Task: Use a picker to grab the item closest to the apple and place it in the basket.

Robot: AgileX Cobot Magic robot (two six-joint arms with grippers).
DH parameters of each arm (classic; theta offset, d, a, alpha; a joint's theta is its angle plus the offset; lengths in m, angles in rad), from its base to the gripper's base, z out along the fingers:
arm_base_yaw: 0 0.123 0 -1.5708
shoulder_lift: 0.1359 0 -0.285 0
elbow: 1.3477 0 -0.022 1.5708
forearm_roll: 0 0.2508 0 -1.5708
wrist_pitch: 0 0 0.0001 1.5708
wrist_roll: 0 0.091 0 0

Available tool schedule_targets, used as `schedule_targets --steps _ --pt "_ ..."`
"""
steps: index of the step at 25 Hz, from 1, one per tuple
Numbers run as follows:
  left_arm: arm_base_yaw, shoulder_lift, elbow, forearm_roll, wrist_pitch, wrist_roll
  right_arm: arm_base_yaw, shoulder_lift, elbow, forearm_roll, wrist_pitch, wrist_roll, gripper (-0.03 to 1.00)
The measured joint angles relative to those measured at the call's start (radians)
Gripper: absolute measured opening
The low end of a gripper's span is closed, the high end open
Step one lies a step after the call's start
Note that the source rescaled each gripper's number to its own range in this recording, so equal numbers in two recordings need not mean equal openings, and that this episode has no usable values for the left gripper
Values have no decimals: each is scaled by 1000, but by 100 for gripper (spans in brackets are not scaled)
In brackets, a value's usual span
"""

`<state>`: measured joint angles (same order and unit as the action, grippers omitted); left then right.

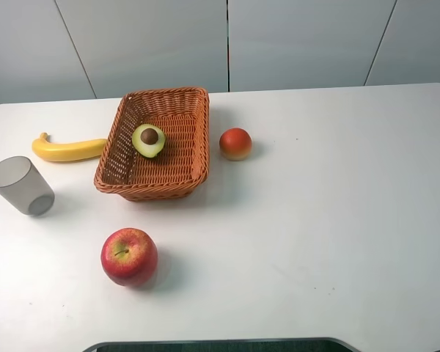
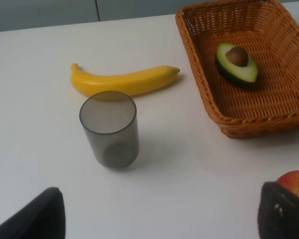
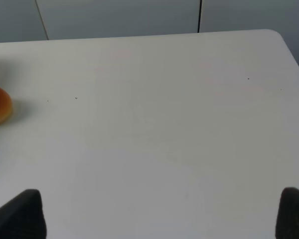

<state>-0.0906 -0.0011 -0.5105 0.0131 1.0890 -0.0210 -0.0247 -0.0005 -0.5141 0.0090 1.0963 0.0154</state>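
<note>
Nearest the desk's [image 1: 337,220] front edge, toward its left, sits the red apple [image 1: 129,255]. The left gripper [image 2: 159,219] hangs over this front-left area with its jaws wide apart and empty; the right gripper [image 3: 159,219], over the bare right side, is likewise spread and empty. Farther back by the left edge stands a grey cup [image 1: 20,185]. Beyond it lies a banana [image 1: 68,149], just beside the wicker basket [image 1: 191,110], which holds an avocado half [image 1: 148,139]. A peach [image 1: 235,144] sits just right of the basket.
</note>
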Motion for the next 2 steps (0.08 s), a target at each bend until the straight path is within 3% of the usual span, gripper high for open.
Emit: schedule_targets --steps 2 --pt "0 0 0 0 0 0 0 0 0 0 0 0 100"
